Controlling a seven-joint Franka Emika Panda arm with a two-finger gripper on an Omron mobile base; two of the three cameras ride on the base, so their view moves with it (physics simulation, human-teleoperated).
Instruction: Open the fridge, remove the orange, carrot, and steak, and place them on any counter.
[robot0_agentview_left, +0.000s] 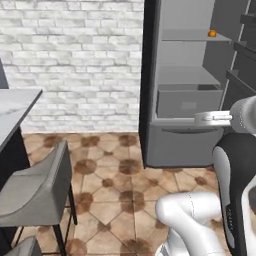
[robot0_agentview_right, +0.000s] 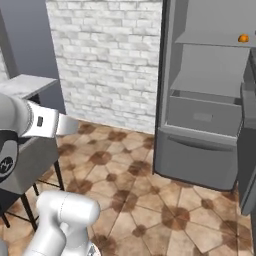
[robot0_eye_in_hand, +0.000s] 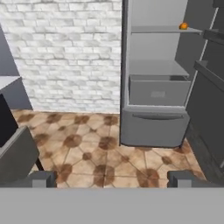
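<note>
The fridge (robot0_agentview_left: 185, 100) stands open against the white brick wall (robot0_agentview_left: 75, 60). Its door (robot0_eye_in_hand: 210, 100) is swung out to the right and runs toward the camera along the right edge of the hand view. Inside are two light grey shelves and one drawer (robot0_eye_in_hand: 157, 91), with a closed lower front below the drawer.

One orange (robot0_agentview_left: 212, 33) lies on the upper shelf (robot0_eye_in_hand: 162, 29), near that shelf's right front edge; it also shows in the right base view (robot0_agentview_right: 243, 38) and the hand view (robot0_eye_in_hand: 183, 26). The lower shelf carries nothing visible.

The gripper (robot0_eye_in_hand: 113, 179) is released, jaws spread wide with nothing between them. Its two fingertips (robot0_eye_in_hand: 43, 178) stand far apart at the bottom of the hand view. It points at the fridge from well back, holding nothing.

Open tiled floor (robot0_agentview_left: 115, 185) lies between the robot and the fridge. At left, one counter (robot0_agentview_left: 12, 110) edge projects, with two grey stools (robot0_agentview_left: 35, 190) beside it.
</note>
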